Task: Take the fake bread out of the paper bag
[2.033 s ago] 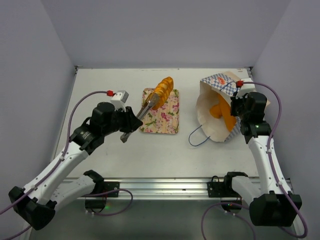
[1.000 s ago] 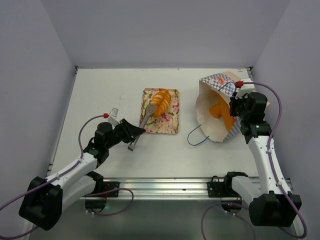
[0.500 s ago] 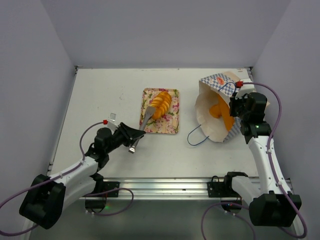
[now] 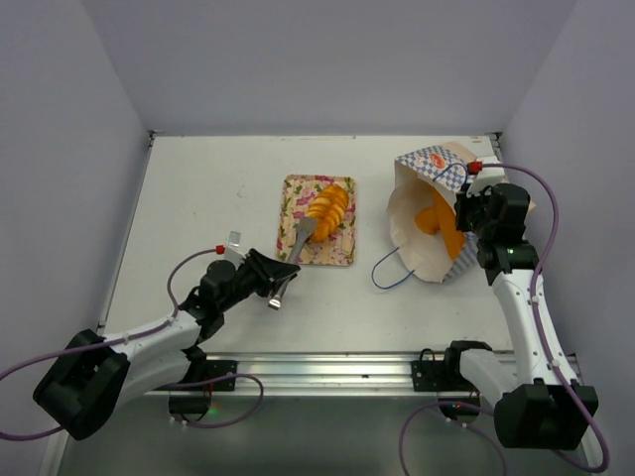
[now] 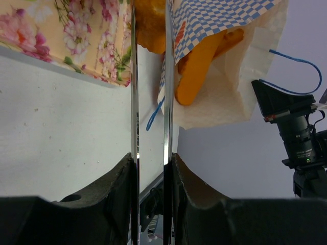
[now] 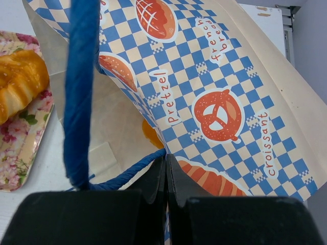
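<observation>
A glossy ridged croissant (image 4: pixel 329 205) of the fake bread lies on the flowered tray (image 4: pixel 342 248). My left gripper (image 4: pixel 274 290) is shut on the handle end of metal tongs (image 4: pixel 298 243). The tong blades (image 5: pixel 134 102) stand slightly apart, with their tips at the croissant's (image 5: pixel 149 23) near end; contact is unclear. The paper bag (image 4: pixel 427 169) lies tipped on its side at the right, mouth toward the tray, with more orange bread (image 4: pixel 438 224) inside. My right gripper (image 4: pixel 466 198) is shut on the bag's checkered rim (image 6: pixel 214 102), next to a blue cord handle (image 6: pixel 79 92).
The bag's other blue handle (image 4: pixel 389 268) loops onto the table in front of the bag. Grey walls close in the table on the left, back and right. The arm bases and a metal rail (image 4: pixel 317 369) run along the near edge.
The croissant, held above the tray two seconds ago, now lies on it. My left arm has sunk low and drawn back toward the near edge, tongs still gripped. The right arm has not moved.
</observation>
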Robot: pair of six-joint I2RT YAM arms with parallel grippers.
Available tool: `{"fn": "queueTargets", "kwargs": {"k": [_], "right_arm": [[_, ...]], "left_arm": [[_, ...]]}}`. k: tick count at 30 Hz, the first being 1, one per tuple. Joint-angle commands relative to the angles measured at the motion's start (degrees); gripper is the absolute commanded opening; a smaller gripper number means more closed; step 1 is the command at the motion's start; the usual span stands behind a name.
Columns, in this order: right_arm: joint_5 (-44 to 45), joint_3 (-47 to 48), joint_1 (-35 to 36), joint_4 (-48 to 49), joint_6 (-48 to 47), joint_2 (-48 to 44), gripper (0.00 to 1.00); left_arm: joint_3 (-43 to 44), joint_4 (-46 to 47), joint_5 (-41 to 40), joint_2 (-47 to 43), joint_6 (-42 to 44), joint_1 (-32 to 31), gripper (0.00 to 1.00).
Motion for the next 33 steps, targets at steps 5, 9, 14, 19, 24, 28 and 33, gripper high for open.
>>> {"fn": "queueTargets", "kwargs": {"k": [5, 9, 14, 19, 24, 28, 33], "right_arm": [[-1.18, -0.14, -0.29, 2.25, 1.03, -1.41, 0.0], [-1.1, -0.14, -0.29, 2.34, 0.95, -1.49, 0.0], [-1.19, -0.23, -0.2, 2.34, 0.95, -1.41, 0.0], [-1.1, -0.23, -0.29, 2.43, 1.03, -1.41, 0.0], [-1.1, -0.14, -0.29, 2.43, 1.03, -1.49, 0.0], [-1.1, -0.14, -0.29, 2.42, 1.03, -1.41, 0.0], [-1.1, -0.23, -0.29, 2.34, 0.95, -1.41, 0.0]], "left_arm": [[0.9, 7.15, -4.64, 3.01, -1.87, -2.69, 0.17], [0.02, 7.24, -3.75, 3.37, -1.95, -3.57, 0.24], [-1.21, 6.8, -2.79, 2.32, -2.48, -4.36, 0.32], [-1.21, 5.83, -2.52, 1.61, -2.66, -5.15, 0.38], [-1.21, 5.39, -2.43, 1.61, -2.83, -6.38, 0.41], [-0.95, 5.22, -1.99, 2.22, -2.83, -7.35, 0.43], [-0.42, 4.95, -1.38, 3.02, -2.66, -8.57, 0.43]]}}
